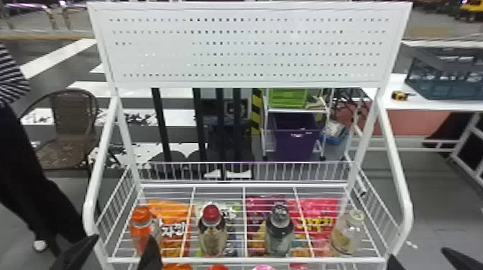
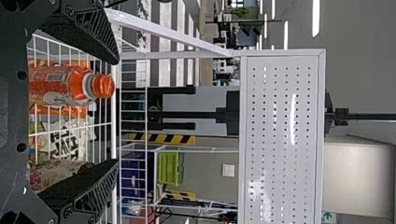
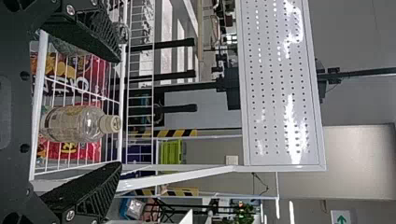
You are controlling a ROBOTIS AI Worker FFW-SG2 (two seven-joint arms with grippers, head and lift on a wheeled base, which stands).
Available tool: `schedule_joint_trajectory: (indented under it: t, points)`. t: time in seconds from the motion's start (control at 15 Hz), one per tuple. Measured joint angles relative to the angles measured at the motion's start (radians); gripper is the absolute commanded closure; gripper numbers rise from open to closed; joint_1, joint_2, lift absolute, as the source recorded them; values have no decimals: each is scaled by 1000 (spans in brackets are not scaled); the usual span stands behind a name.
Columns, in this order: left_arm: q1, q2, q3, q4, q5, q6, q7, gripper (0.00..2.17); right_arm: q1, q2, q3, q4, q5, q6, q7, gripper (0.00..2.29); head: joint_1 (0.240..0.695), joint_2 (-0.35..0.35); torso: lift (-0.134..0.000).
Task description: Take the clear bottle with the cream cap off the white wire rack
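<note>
The clear bottle with the cream cap [image 1: 345,235] stands at the right end of the white wire rack's shelf [image 1: 244,259]. My right gripper [image 1: 422,260] is at the bottom right edge in the head view, right of that bottle. In the right wrist view my right gripper [image 3: 119,112] is open, and the bottle [image 3: 77,124] lies in line with the space between its fingers, untouched. My left gripper [image 1: 115,253] is at the rack's front left corner; in the left wrist view the left gripper [image 2: 116,112] is open, its fingers empty.
An orange-capped bottle [image 1: 141,229], a red-capped bottle [image 1: 212,233] and a dark-capped bottle [image 1: 279,231] share the shelf. Snack bags [image 1: 320,219] show beneath its wires. Side rails [image 1: 397,172] flank the rack, and a perforated panel [image 1: 248,46] rises above.
</note>
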Motion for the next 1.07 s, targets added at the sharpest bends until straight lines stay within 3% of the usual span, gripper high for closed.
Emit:
schedule_joint_trajectory:
  t: [0.73, 0.93, 1.07]
  points:
    - [0, -2, -7, -8, -3, 0, 9, 137, 13, 8, -5, -9, 2, -19, -39, 124, 499, 0, 0]
    - [-2, -1, -6, -2, -3, 0, 10, 137, -35, 8, 5, 77, 21, -53, -39, 124, 499, 0, 0]
    - [-4, -1, -6, 14, -4, 0, 10, 137, -103, 8, 30, 223, 57, -149, -52, 124, 499, 0, 0]
